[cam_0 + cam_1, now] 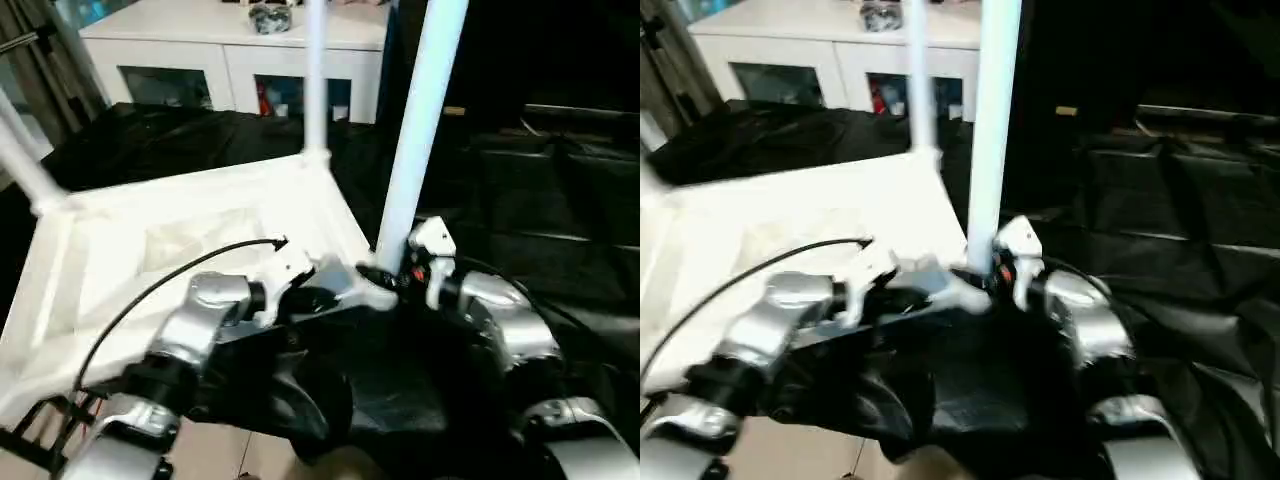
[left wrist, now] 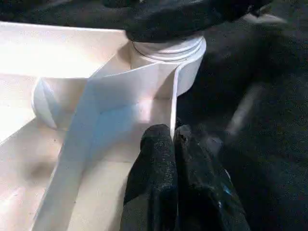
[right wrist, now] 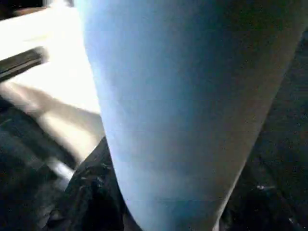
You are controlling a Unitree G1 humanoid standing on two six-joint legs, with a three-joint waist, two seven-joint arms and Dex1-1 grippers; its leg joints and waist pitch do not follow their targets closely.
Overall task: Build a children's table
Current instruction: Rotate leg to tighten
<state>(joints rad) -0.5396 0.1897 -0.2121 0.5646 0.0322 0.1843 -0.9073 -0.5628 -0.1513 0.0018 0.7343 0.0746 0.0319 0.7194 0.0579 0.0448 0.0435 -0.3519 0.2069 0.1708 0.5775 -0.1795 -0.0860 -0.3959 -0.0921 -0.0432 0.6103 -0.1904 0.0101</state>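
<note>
White tabletop point(image 1: 150, 250) upside-down | left gripper point(image 2: 173, 139) jaws pinch its rim | right gripper point(image 3: 159, 221) jaws clasp leg point(image 1: 415, 130), top cropped

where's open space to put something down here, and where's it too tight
Free: the black sheet right of the near leg, and the tabletop underside between the far leg and left leg. Crowded: the near corner socket, where both grippers work.
</note>
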